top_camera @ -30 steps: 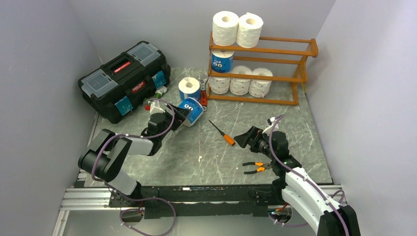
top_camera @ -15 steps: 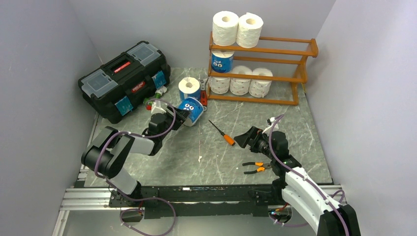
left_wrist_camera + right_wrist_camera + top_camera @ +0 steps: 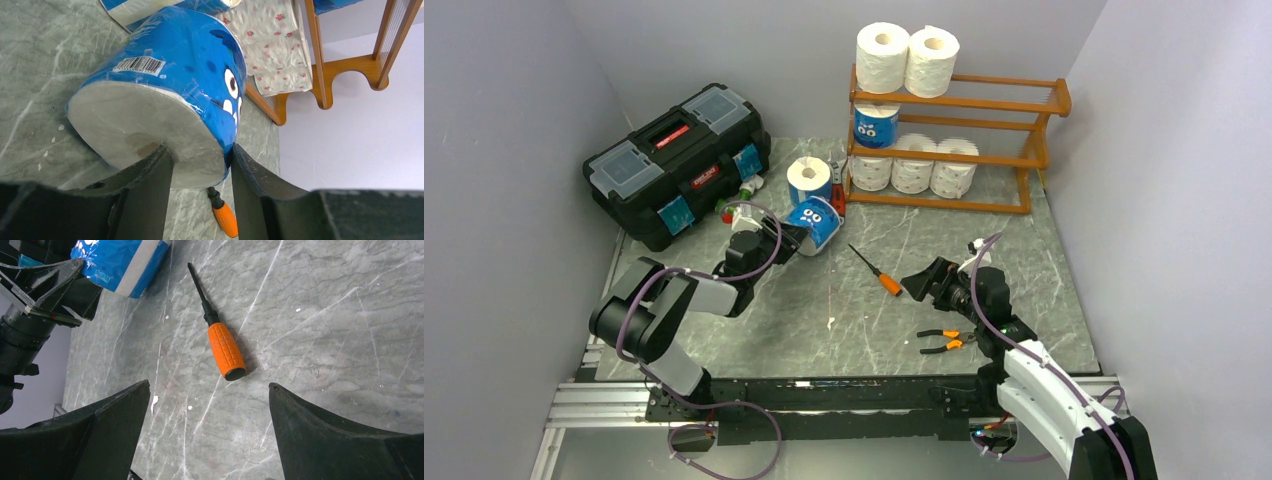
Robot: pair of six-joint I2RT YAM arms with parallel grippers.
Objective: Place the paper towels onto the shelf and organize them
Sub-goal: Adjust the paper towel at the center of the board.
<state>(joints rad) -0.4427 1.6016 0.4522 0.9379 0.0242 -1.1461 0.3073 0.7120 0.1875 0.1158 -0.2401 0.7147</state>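
**Hardly a Word to Read**

A white barcode sticker (image 3: pixel 139 65) sits on the blue plastic-wrapped paper roll (image 3: pixel 190 65), but its digits are too fine to make out. The black plastic toolbox (image 3: pixel 724 135) carries small red badges (image 3: pixel 705 177) with white lettering, too small to read.

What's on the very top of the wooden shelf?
Two white paper towel rolls stand side by side at the left end of the orange-brown wooden shelf. The spot behind them is covered.

Glossy, crinkled plastic film wraps the blue roll (image 3: pixel 170 65) at centre frame, with a matt paper barcode label (image 3: pixel 139 64) — beneath it smooth, marbled grey-green table (image 3: pixel 30 75). Upper right, varnished wood shelf (image 3: pixel 395 35); the screwdriver (image 3: pixel 226 351) handle is knurled orange plastic.
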